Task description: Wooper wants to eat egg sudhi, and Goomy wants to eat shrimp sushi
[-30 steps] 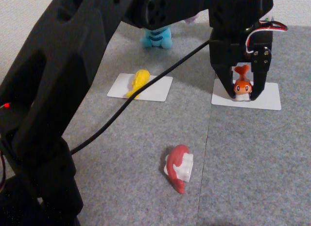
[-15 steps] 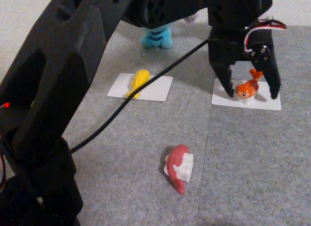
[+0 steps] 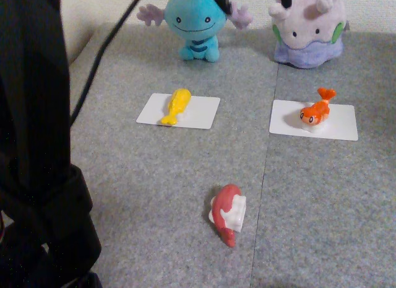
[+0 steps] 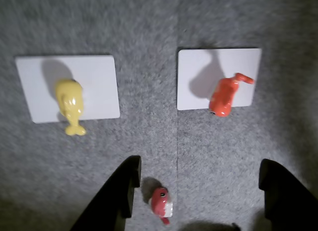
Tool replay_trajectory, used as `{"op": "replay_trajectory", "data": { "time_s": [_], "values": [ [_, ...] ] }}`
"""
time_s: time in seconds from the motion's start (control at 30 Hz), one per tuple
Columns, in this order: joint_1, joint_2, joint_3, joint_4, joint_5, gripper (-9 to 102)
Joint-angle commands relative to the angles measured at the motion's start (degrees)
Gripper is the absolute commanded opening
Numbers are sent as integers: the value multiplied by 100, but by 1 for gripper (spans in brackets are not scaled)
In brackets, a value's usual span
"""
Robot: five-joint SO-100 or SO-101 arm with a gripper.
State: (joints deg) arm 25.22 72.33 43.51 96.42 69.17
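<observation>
In the wrist view, the gripper [image 4: 198, 189] is part open and holds nothing. Nearest in the fixed view, a red-and-white sushi figure [image 3: 228, 213] lies on grey carpet [image 3: 154, 195]. Beyond it, the egg sudhi [image 3: 176, 106] and shrimp sushi [image 3: 314, 110] each rest on a white card. Farthest back sit Wooper [image 3: 195, 21] and Goomy [image 3: 307, 29].

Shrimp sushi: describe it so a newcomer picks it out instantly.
In the fixed view, find Goomy, the lilac plush at the back right. On the white card just before it lies the shrimp sushi: bright orange, forked tail up, unlike the yellow figure and the red-and-white one.
</observation>
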Motion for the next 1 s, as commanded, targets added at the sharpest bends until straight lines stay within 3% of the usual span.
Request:
{"op": "replay_trajectory", "data": {
  "time_s": [0.0, 0.2, 0.4, 0.6, 0.97],
  "values": [
    [-141, 633, -123, 114, 255, 27],
    [-782, 1811, 1116, 114, 527, 27],
    [-2057, 3507, 3103, 53, 1230, 27],
    [-3094, 4720, 4693, -923, 2074, 27],
    [-2988, 5704, 8481, -3393, 1898, 27]
  ]
}}
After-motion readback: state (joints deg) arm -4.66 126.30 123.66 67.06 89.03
